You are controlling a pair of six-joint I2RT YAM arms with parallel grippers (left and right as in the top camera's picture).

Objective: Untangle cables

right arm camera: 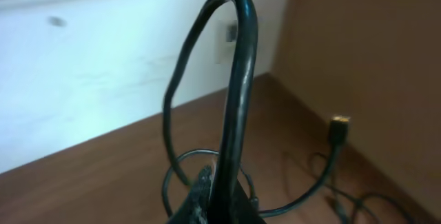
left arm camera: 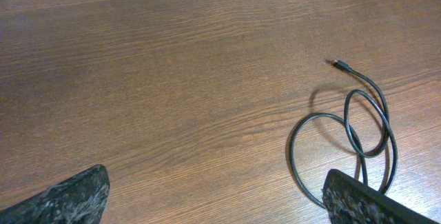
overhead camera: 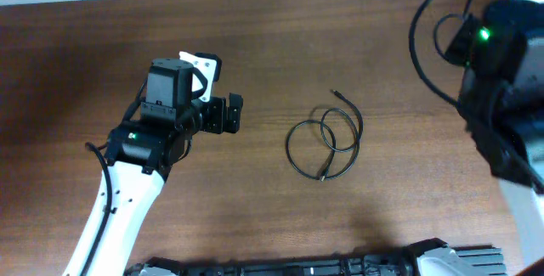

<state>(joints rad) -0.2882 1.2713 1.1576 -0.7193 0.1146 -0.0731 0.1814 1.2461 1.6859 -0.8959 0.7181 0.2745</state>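
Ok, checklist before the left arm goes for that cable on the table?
1. Left gripper open: ok.
2. Cable lying free on the table, nothing touching it: ok.
3. Cable untangled: not ok, its loops cross each other.
4. Plug end visible, clear of the loops: ok.
5. Bare table between left gripper and cable: ok.
6. Right gripper shut; whether it pinches the black cord arching up in front of it: yes, it does.
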